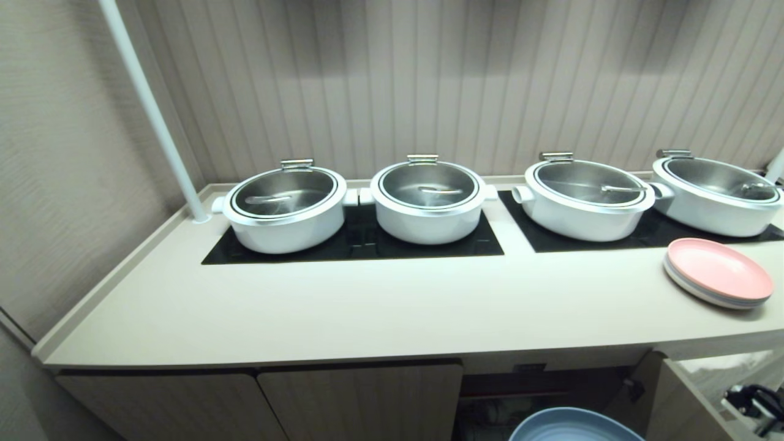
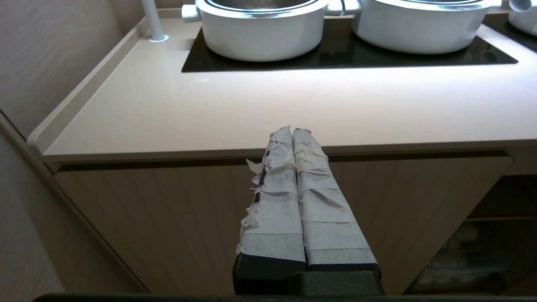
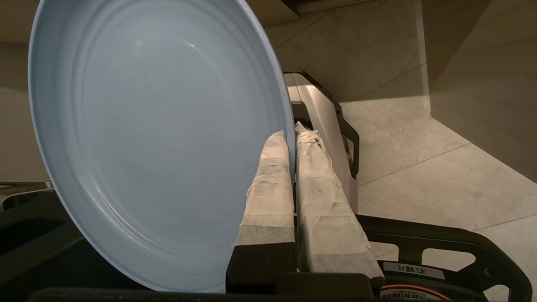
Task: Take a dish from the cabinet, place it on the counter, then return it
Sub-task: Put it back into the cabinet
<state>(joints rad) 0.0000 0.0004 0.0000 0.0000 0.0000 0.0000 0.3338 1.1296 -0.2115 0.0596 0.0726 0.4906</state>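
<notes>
Dish [image 3: 147,138] first: it's the light-blue plate, and the right claw [image 3: 292,134] has its taped fingers [image 3: 272,188] pinched on the rim, one finger on each side of the edge, so the plate hangs out to the side of the claw with its shallow face turned toward the wrist camera. From the head camera you only catch the top arc of that same dish [image 1: 572,424] poking up at the bottom of the frame, below the front edge of the worktop [image 1: 343,306] and in front of the open part of the cabinet [image 1: 539,392], so it's not resting on the worktop. The cabinet doors [image 1: 361,398] on the left side are closed, and the right-hand door [image 1: 680,398] is swung open. Up on the worktop there are four white pots [image 1: 285,208] with glass lids sitting on two black glass cooktop panels [image 1: 367,245], and off to the right a small stack of plates [image 1: 716,272] with a pink one on top, well apart from the blue dish. A white pole [image 1: 153,110] runs up from the back left corner of the worktop. The left claw [image 2: 292,131] is just hanging in front of the closed cabinet door below the worktop edge, taped fingers pressed together with nothing between them. Floor tiles [image 3: 440,167] show behind the right claw.
</notes>
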